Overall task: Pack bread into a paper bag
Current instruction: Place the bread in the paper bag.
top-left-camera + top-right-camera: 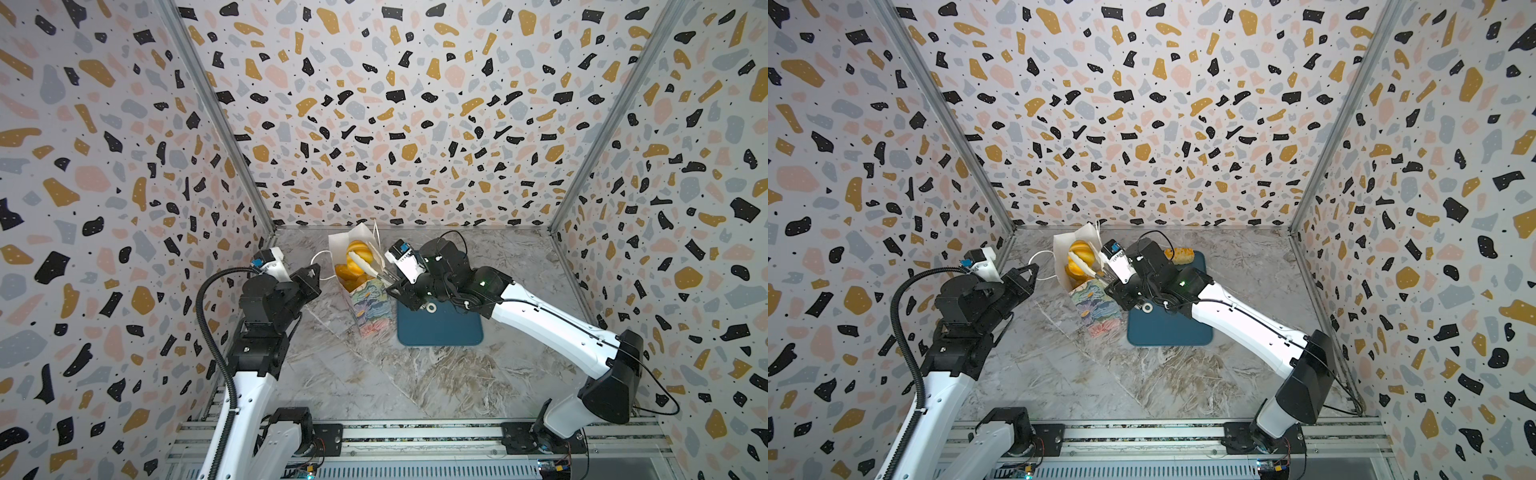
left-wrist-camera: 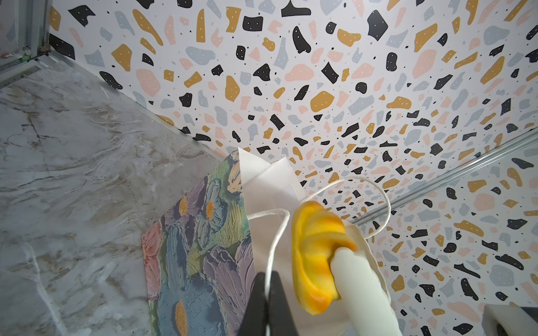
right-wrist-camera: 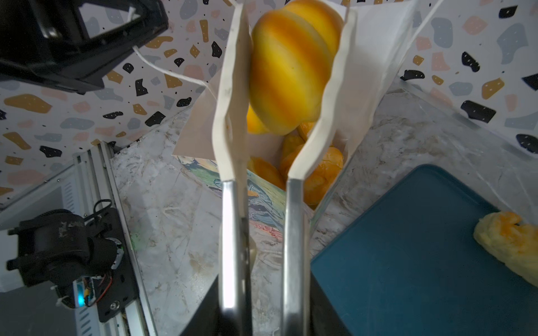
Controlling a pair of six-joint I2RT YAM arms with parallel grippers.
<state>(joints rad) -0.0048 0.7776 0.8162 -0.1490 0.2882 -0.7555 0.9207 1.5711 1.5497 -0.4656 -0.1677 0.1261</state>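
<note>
The paper bag (image 1: 368, 309) (image 1: 1098, 311) stands upright on the marble table, white inside with a painted flower print outside (image 2: 203, 256). My left gripper (image 2: 269, 276) (image 1: 313, 272) is shut on its white cord handle (image 2: 279, 229). My right gripper (image 1: 399, 286) (image 3: 262, 320) is shut on metal tongs (image 3: 233, 232). The tongs' white tips (image 2: 358, 285) reach into the bag's mouth on either side of a striped roll of bread (image 3: 288, 72) (image 1: 357, 249) (image 1: 1079, 249). Several more orange bread pieces (image 3: 320, 171) lie deeper in the bag.
A flat dark-teal tray (image 1: 440, 328) (image 1: 1167, 328) (image 3: 407, 261) lies right of the bag, partly under my right arm. One crumb-topped bread piece (image 1: 1179, 255) (image 3: 506, 241) rests on its far end. Patterned walls close in the back and both sides.
</note>
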